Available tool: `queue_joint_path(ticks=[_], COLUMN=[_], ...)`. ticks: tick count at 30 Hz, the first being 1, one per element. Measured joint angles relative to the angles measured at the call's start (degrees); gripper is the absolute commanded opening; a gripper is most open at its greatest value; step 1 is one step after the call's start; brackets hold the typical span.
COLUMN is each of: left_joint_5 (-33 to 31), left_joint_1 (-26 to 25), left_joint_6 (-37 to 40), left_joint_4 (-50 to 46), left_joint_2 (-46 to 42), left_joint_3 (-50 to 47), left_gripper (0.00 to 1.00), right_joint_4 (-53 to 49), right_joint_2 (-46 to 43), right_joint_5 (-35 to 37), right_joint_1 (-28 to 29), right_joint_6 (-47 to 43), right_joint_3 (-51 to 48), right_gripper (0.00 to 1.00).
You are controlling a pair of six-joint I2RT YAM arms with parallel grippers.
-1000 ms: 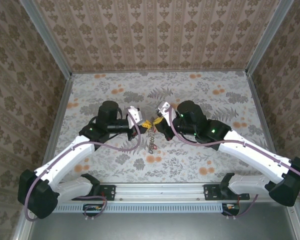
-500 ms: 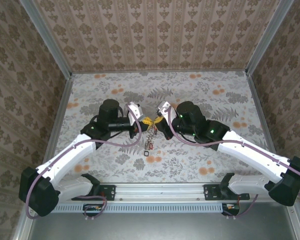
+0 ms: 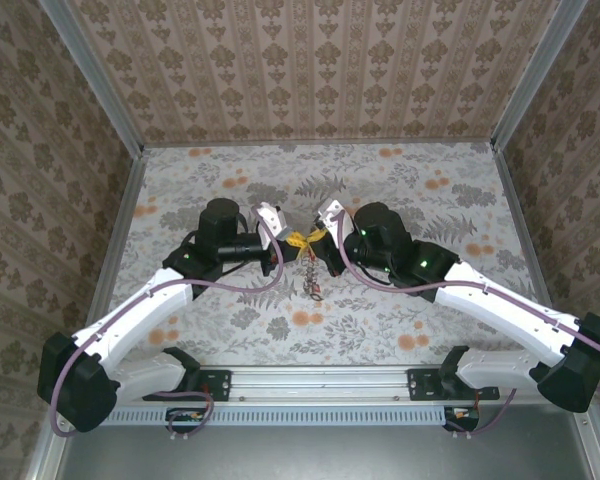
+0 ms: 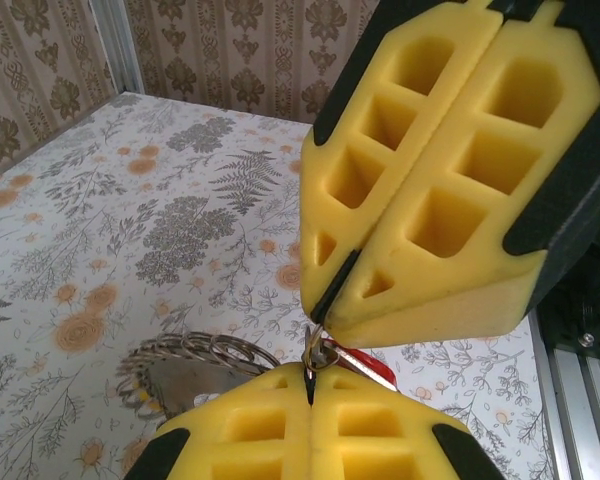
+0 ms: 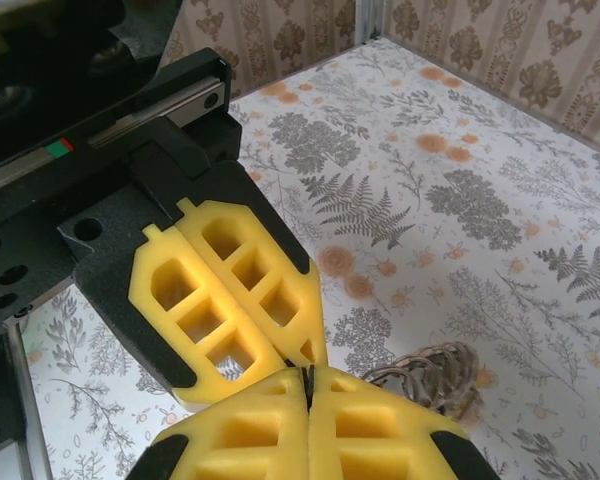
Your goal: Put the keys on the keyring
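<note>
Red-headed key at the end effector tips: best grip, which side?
Likely its red head: the small red-headed metal key pokes out sideways beside the shut left end effector, so come in from that open side; the right end effector blocks from above.

The 2 arms reach in from the near edge and meet mid-table. The left gripper [image 3: 291,241] and right gripper [image 3: 313,239] have their yellow tips touching, nose to nose. Right below that spot the keyring [image 3: 309,277] shows as a thin dark chain-y strand over the floral table [image 3: 430,190]. It's small, but I can make out some detail, and I can tell it dangles.
</note>
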Motion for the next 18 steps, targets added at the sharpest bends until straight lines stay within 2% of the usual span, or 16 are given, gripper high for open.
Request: queue_joint_path(ticks=[10, 18], left_joint_5=[-0.15, -0.15], left_joint_1=[0.00, 0.00], left_joint_6=[-0.79, -0.81], left_joint_4=[2.03, 2.58], left_joint_2=[0.00, 0.00], left_joint_3=[0.00, 0.00], left_gripper=[0.00, 0.00], right_joint_4=[-0.63, -0.02], right_joint_2=[-0.83, -1.46], right_joint_5=[6.12, 7.93], right_joint_1=[0.42, 0.63], right_joint_6=[0.24, 1.88], right_joint_3=[-1.31, -2.12], right_gripper=[0.00, 0.00])
